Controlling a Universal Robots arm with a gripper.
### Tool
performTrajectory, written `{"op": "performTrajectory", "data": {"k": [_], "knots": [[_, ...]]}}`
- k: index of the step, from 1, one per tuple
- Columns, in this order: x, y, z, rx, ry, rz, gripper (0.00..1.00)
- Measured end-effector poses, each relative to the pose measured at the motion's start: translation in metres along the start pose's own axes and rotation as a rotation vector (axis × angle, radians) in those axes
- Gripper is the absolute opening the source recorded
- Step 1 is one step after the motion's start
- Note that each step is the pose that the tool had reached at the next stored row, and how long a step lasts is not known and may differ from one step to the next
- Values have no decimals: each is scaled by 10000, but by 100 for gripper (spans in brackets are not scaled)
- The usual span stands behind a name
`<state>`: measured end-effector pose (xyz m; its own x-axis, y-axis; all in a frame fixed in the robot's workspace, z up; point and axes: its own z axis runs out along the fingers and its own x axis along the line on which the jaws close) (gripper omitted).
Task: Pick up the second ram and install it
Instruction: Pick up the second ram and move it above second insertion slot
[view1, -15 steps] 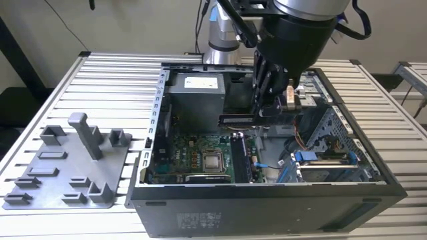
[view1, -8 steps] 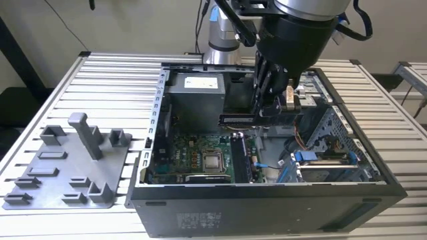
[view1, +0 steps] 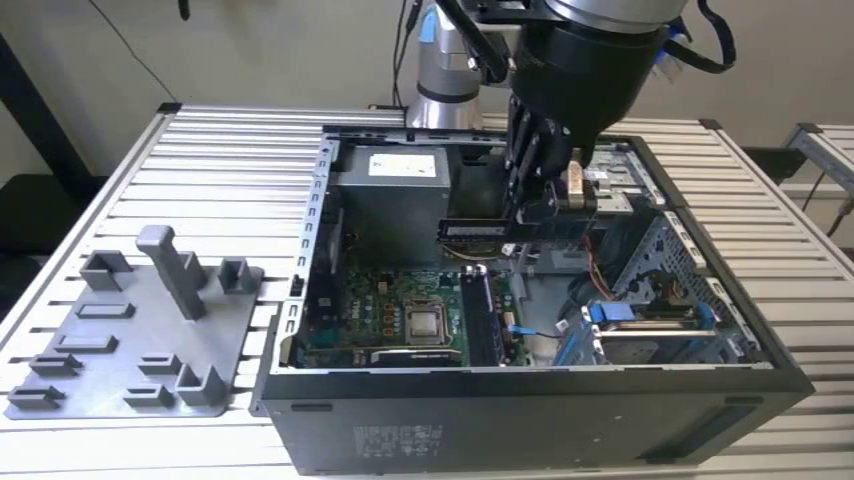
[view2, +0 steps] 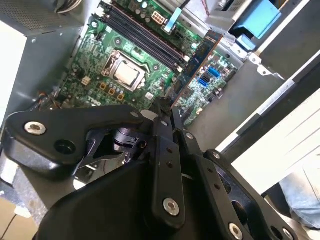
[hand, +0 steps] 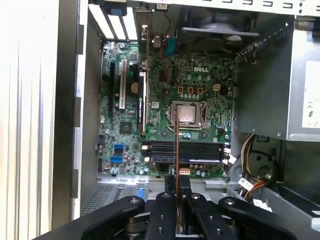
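Black jaws, closest to both wrist cameras, are clamped on the ram (hand: 176, 150), gripping it near the middle so both ends jut out free. In the first wrist view the ram shows edge-on as a thin brown line. In the second wrist view (view2: 196, 67) its dark board slants away from the jaws. In the exterior view (view1: 475, 231) it hangs level, with a paler label on the face toward the camera.

It is held in the air inside the open case (view1: 534, 410), above the motherboard (hand: 200, 85), and touches nothing but the jaws. Its length runs across the ram slots (hand: 186, 151), not along them. Near the slots on the motherboard sits the square silver processor (hand: 189, 114).

A grey power supply (view1: 398, 195) with a white label stands just beside the ram, on the exterior view's left of it. A blue bracket (view1: 609, 312) lies in the case toward the exterior view's right. The arm (view1: 587, 60) comes down into the case from above.

The case lies on its side on a slatted worktop (view1: 227, 150). Just beside the case, at the exterior view's left, a grey tray (view1: 114, 385) rests on the worktop, carrying an upright post (view1: 171, 270) and several low holders.
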<state>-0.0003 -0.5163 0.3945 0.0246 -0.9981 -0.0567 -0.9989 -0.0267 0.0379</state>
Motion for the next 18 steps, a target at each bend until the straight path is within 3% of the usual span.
{"op": "performTrajectory", "data": {"k": [9,18], "knots": [[-204,-24,11,0,2,7,14],[-361,-65,23,0,1,8,14]]}}
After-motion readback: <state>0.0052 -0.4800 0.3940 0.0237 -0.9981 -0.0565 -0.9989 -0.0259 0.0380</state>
